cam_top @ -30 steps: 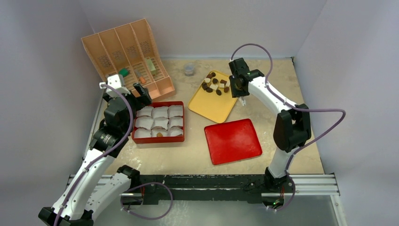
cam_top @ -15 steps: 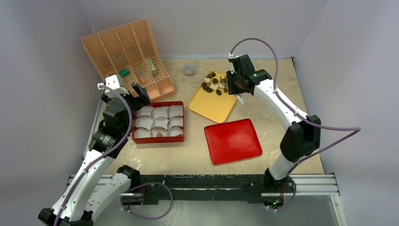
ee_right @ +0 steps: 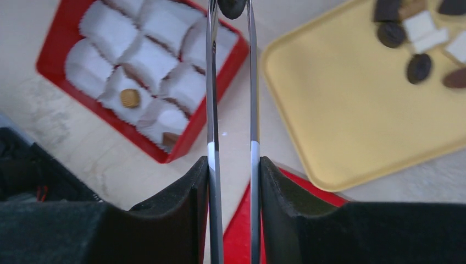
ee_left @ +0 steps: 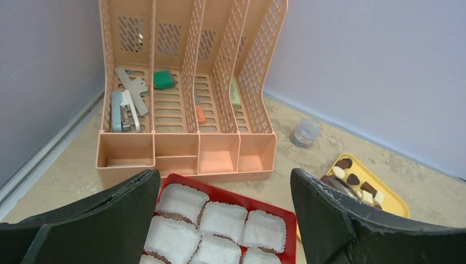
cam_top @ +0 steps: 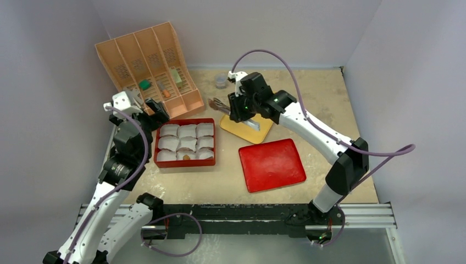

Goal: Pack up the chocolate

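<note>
Steel tweezers, round dark chocolate, crinkled cups

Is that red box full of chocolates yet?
Nearly empty. In the red box, only two white paper cups show a chocolate: a tan piece and a brown piece. The others look bare.
</note>
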Robot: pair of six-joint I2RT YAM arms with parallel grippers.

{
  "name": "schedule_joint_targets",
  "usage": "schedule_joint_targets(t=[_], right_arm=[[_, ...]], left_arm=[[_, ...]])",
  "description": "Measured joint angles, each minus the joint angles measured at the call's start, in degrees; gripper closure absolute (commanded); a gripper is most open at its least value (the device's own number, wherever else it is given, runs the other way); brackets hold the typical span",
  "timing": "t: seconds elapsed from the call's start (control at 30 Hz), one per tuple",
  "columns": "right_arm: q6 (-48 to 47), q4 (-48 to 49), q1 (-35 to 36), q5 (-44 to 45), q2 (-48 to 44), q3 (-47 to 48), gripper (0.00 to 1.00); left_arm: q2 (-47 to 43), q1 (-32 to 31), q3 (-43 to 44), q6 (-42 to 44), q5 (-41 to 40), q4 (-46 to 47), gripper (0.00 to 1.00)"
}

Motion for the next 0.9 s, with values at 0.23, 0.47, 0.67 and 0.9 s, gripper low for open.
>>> schedule_joint_targets(t=[0.23,0.47,0.67,0.9], right_arm=[[0.7,3.1,6.4,-4.5,4.3,3.1,0.81],[1.0,5.4,12.4,-9.5,11.4,6.1,0.78],[1.0,6.0,15.7,-13.7,16.0,8.8,0.76],[0.9,5.1,18.3,-15.4,20.8,12.6,0.74]], left_arm=[[-2.4,0.0,0.0,0.0,-3.0,0.0,0.12],[-2.4,0.0,0.0,0.0,-4.7,-0.4,0.12],[-2.4,0.0,0.0,0.0,-5.7,-0.4,0.12],[-2.4,0.0,0.0,0.0,-5.9,-0.5,0.12]])
